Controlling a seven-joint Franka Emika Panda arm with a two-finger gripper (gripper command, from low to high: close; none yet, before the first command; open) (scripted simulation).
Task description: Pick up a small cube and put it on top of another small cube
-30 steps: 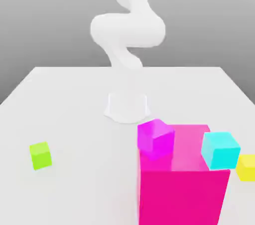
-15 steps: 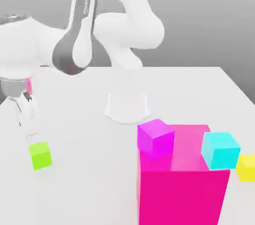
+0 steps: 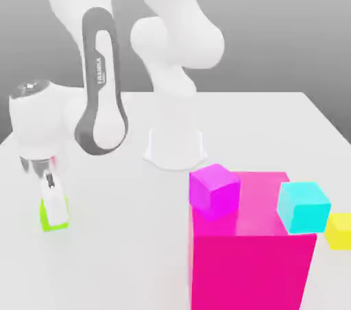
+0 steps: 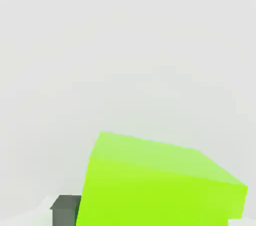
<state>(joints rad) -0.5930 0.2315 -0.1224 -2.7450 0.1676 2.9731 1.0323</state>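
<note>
The small cube [image 3: 44,217], plain lime green, sits on the white table [image 3: 103,267] at the exterior view's left. My gripper [image 3: 54,217] has come down over it from above and is shut on it, with one white finger [image 3: 53,202] covering most of its front. In the hand view the small cube [image 4: 155,185] is very close, with a dark finger pad [image 4: 65,210] against its side. A magenta cube [image 3: 214,191] and a cyan cube [image 3: 303,206] rest on top of the big pink block [image 3: 253,260]. A yellow cube [image 3: 339,230] lies beside the block.
The arm's white base [image 3: 175,147] stands at the middle of the table, behind the pink block. The arm's elbow and forearm [image 3: 99,96] hang over the table's left half. Bare table lies between the green cube and the pink block.
The arm swung down from high at the back to the green cube. Its gripper dropped over the cube and closed on it. The cube stays at the same spot.
</note>
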